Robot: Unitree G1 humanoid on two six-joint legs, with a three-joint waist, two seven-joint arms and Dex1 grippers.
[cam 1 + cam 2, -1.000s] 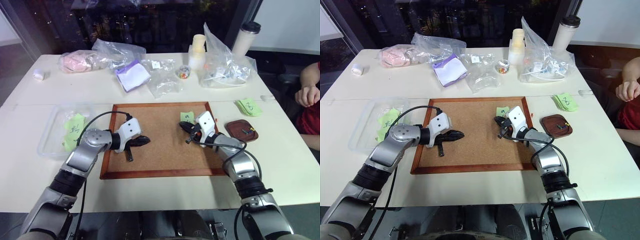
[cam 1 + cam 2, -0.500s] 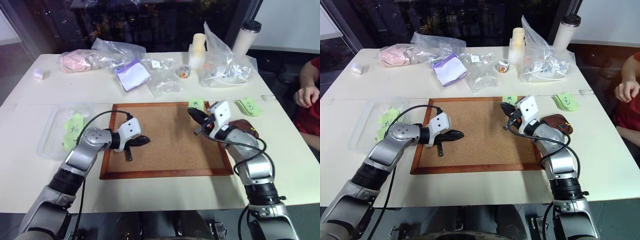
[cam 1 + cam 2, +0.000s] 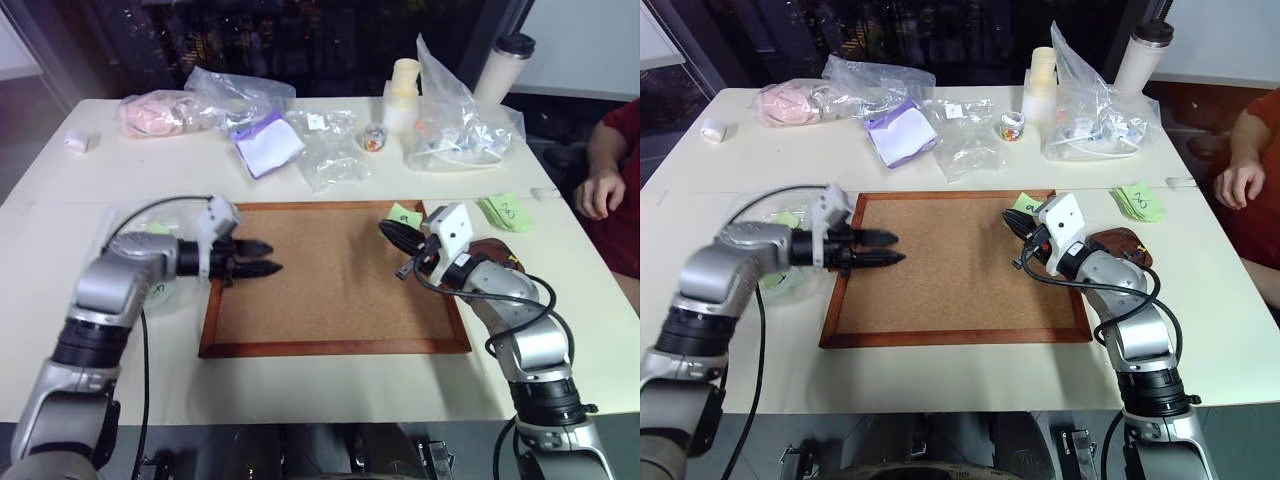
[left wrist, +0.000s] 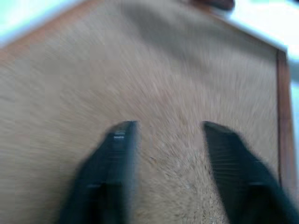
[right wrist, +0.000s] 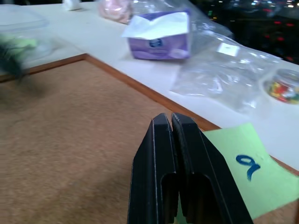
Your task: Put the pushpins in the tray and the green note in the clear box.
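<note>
Our right hand (image 5: 172,122) is clenched and grasps nothing, beside the small light-green square paper note (image 3: 405,215). Our left hand (image 4: 166,135) is released. Next we probably carry the note left to the clear plastic box (image 3: 750,210).

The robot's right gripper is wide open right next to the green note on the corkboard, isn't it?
Not quite. The right gripper is shut, not wide open: the right wrist view shows its two black fingers pressed together. The rest holds: it sits right beside the green note, which lies at the far edge of the corkboard.
</note>
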